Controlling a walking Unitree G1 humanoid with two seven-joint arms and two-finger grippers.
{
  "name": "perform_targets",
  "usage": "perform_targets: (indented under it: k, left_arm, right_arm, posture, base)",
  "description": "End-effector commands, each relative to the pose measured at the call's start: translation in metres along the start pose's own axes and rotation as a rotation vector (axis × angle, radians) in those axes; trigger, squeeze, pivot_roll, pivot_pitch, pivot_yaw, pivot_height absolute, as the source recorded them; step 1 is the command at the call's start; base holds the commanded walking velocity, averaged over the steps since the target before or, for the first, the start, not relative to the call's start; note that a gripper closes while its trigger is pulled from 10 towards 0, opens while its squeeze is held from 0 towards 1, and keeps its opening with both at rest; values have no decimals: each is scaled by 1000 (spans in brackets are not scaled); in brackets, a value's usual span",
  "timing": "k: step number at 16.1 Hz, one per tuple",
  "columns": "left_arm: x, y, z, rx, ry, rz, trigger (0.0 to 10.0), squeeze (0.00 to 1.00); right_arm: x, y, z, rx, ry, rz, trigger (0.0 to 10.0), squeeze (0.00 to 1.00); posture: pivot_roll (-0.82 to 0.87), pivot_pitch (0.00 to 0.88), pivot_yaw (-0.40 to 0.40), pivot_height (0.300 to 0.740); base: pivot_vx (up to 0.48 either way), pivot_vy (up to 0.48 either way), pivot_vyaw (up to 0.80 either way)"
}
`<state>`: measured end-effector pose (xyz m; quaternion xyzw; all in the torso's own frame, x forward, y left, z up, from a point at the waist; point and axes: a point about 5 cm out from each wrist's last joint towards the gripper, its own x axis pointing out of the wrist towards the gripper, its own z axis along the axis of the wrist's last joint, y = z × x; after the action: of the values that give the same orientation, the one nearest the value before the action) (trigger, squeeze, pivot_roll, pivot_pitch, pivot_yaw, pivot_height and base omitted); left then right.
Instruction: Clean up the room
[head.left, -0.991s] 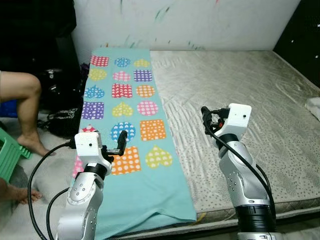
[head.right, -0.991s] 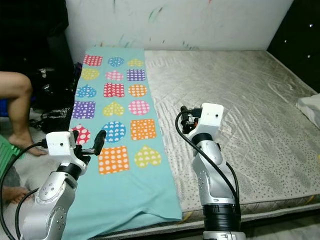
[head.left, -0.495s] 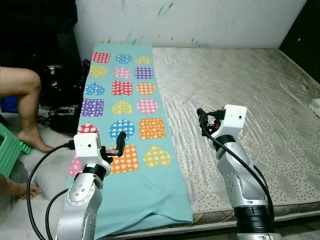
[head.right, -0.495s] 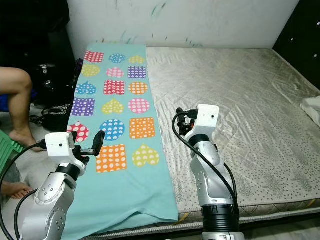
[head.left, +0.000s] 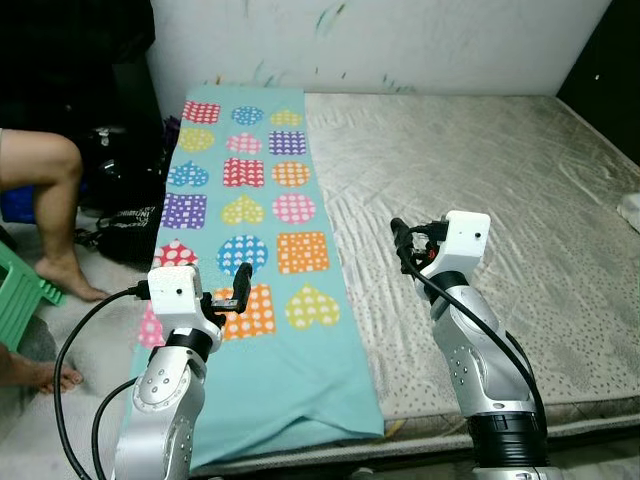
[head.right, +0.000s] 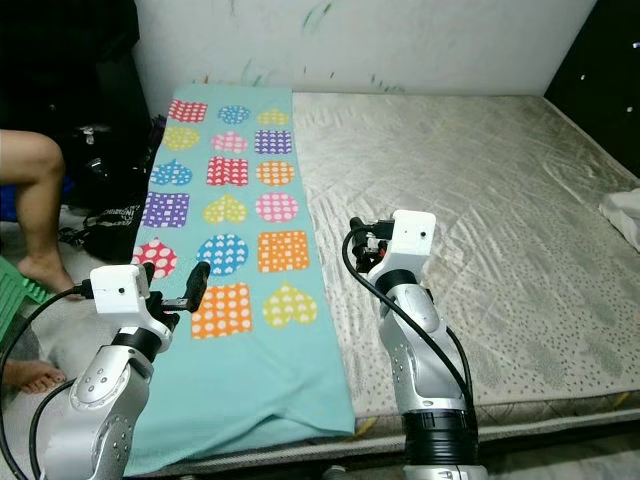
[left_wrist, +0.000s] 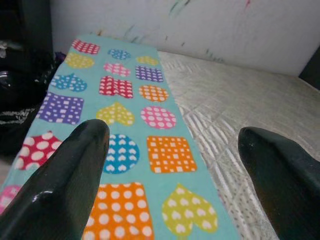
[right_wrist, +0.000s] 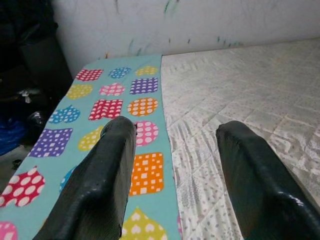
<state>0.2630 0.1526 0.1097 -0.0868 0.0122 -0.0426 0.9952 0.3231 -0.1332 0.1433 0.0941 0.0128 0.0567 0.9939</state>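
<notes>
Mattress (head.left: 480, 170) w/ teal patterned sheet (head.left: 262, 300); both end effectors held apart, empty.

the head views are evenly and fairly brightly lit, with soft light from above and no hard shadows on the mattress (head.left: 500, 180) or the patterned blanket (head.left: 250, 230). the white wall (head.left: 380, 45) is the brightest area, close to washed out. the upper left corner (head.left: 70, 60) drops to near black, and so does the right edge. both eye views are sharp, without motion blur. in the wrist views the black fingers (left_wrist: 60, 190) of the left hand and the fingers (right_wrist: 100, 190) of the right hand sit close to the lens, soft and out of focus, with faint glossy highlights; the blanket behind them is reasonably crisp.
</notes>
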Motion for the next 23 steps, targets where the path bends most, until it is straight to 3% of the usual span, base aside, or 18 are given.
perform_targets:
  k: [1,16,20,23]
  left_arm:
    - [-1,0,2,4,-10,5,10000,0]
    - [-3,7,6,5,-43,69,10000,0]
    - [-4,19,1,-1,-17,144,10000,0]
    - [-3,29,5,5,-31,196,10000,0]
  right_arm:
    - [0,2,3,2,-7,14,10000,0]
    - [2,4,2,-24,0,71,10000,0]
    - [-4,5,-1,-35,14,84,10000,0]
    - [-10,-4,-2,-61,29,75,10000,0]
  posture:
    - [-4,82,-80,653]
    - [-10,102,-95,643]
    - [-25,134,-103,600]
    - [-40,162,-107,580]
  base:
    - [0,0,0]
    - [0,0,0]
    - [0,0,0]
    - [0,0,0]
